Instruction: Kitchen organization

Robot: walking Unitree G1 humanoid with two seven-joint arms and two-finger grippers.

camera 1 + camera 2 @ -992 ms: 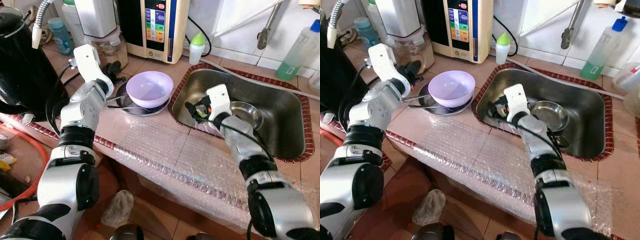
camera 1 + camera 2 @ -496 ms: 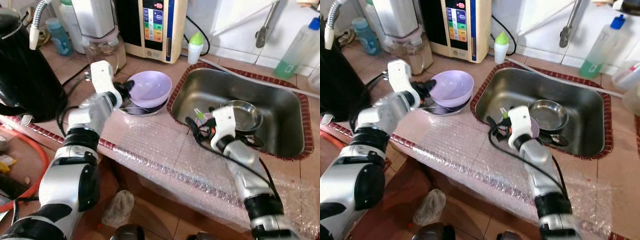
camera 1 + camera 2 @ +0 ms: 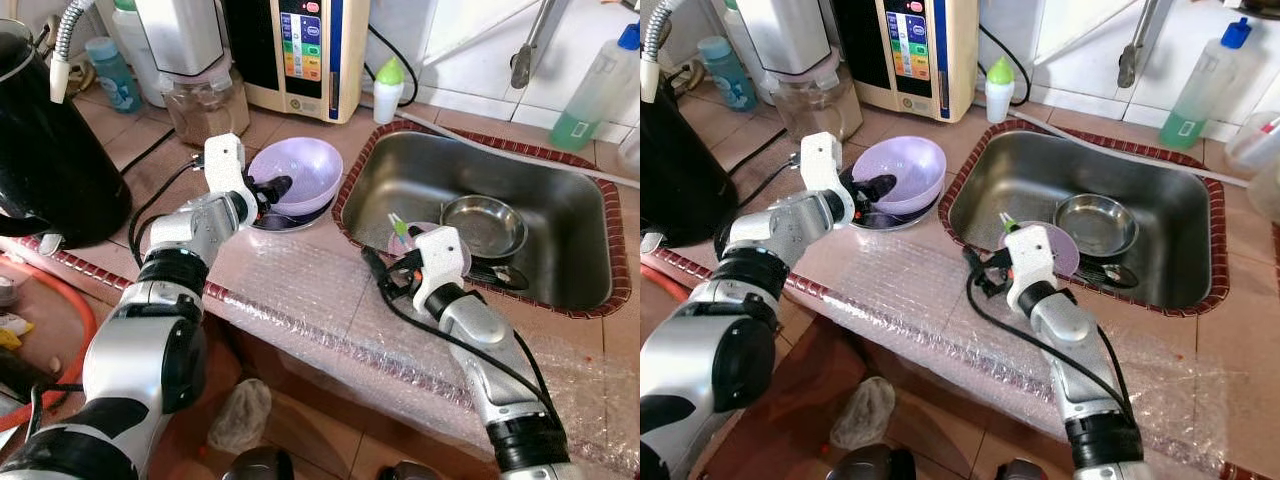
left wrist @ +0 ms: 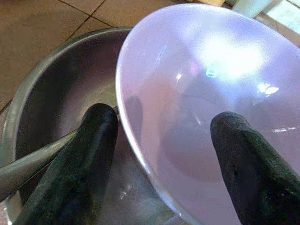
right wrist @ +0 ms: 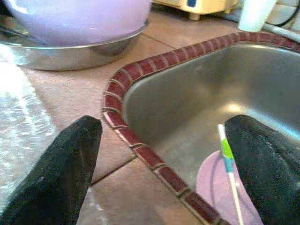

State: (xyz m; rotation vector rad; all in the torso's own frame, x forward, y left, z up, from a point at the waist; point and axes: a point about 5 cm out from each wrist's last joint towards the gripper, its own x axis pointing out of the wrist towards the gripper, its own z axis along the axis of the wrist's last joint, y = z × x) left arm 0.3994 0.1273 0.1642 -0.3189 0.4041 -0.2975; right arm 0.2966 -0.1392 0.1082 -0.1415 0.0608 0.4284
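Observation:
A lilac bowl (image 3: 300, 170) sits inside a steel dish (image 3: 290, 215) on the tiled counter left of the sink (image 3: 352, 185); a spoon handle (image 4: 28, 164) lies in the dish. My left gripper (image 3: 268, 188) is open and straddles the bowl's near rim (image 4: 133, 140), one finger (image 4: 89, 159) outside and the other inside. My right gripper (image 3: 385, 275) is open with nothing in it, over the sink's front left edge. In the sink lie a steel bowl (image 3: 485, 225), a small lilac plate (image 5: 220, 187) and a green and white stick (image 5: 227, 154).
A black kettle (image 3: 50, 140) stands at the left, and a blender jar (image 3: 205, 95), a water purifier (image 3: 305, 50) and a green-capped bottle (image 3: 388, 90) along the back. A soap bottle (image 3: 590, 90) is behind the sink. Bubble wrap (image 3: 320, 300) covers the counter's front edge.
My left gripper came down onto the lilac bowl's rim. My right arm drew back from inside the sink to its front edge. The camera barely shifted.

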